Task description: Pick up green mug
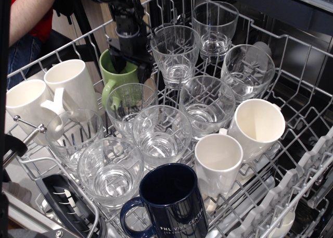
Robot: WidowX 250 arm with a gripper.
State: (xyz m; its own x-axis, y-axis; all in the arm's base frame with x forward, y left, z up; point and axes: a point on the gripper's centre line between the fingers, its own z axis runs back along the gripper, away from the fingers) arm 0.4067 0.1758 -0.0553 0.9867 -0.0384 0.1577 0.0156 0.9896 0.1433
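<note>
The green mug (113, 80) stands upright in the back left of the dishwasher rack (304, 100), its handle toward the front left. My black gripper (131, 66) has come down from above onto the mug's right side. Its left finger (117, 61) is inside the mug's mouth and its right finger (146, 69) is outside the wall, between the mug and a clear glass (176, 53). The jaws are apart and straddle the mug's rim; I see no grip on it. The gripper hides much of the mug's mouth.
Two white mugs (73, 84) lie at the left, two more (257, 124) at the right, and a dark navy mug (171, 199) at the front. Several clear glasses (161, 134) crowd around the green mug. A person's arm (26, 14) is at the top left.
</note>
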